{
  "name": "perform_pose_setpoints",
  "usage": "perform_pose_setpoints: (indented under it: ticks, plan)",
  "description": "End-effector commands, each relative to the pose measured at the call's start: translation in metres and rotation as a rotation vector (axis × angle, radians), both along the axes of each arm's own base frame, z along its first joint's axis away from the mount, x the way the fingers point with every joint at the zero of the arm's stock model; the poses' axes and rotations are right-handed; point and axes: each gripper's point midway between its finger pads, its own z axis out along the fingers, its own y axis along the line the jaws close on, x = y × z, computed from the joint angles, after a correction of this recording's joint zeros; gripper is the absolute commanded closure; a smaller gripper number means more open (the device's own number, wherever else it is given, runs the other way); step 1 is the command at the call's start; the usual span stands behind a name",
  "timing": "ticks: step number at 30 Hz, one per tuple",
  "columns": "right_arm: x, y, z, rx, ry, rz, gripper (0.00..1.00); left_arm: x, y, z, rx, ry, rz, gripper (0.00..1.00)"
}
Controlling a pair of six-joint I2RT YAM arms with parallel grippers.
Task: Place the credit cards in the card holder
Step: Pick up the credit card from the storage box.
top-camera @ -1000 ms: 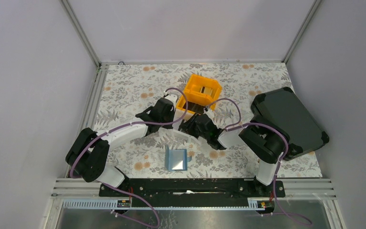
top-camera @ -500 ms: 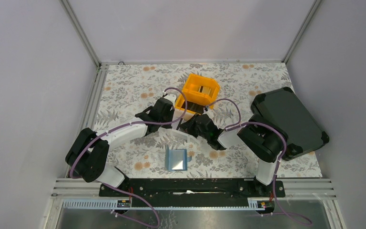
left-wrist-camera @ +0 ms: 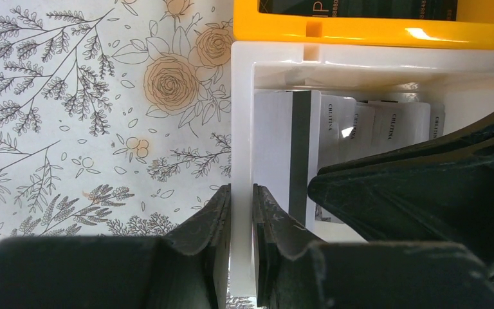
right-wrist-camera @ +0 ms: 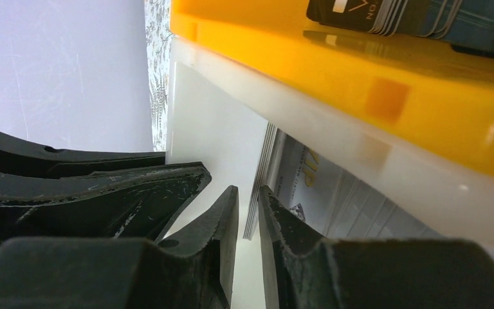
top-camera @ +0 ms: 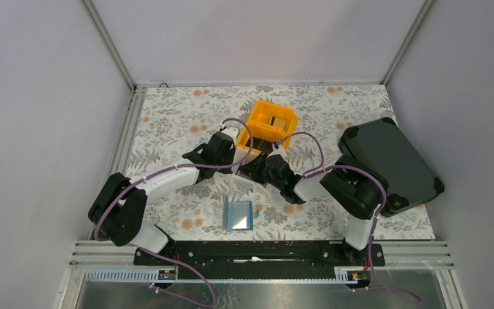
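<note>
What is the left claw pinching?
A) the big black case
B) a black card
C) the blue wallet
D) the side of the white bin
D: the left claw has one finger on each side of the wall of the white bin, squeezing it.

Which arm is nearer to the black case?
Right. The right arm has its elbow just beside the black case, at its left edge. The left arm lies far to its left, reaching the white bin.
</note>
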Motion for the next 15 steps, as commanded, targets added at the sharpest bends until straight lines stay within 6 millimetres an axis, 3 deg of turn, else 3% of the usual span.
perform_pose_setpoints:
  ticks: [1,9,15]
  plan:
    - [-0.016,0.019,0.009,0.025,-0.013,0.084,0.75,-0.008,-0.03,0.015,-0.107,-0.011,-0.093,1.0]
    - [-0.017,0.017,-0.026,-0.07,0.1,0.064,0.67,-0.009,-0.028,0.014,-0.103,-0.013,-0.089,1.0]
    - [-0.014,0.012,-0.036,-0.132,0.138,0.037,0.61,-0.009,-0.028,0.014,-0.101,-0.015,-0.089,1.0]
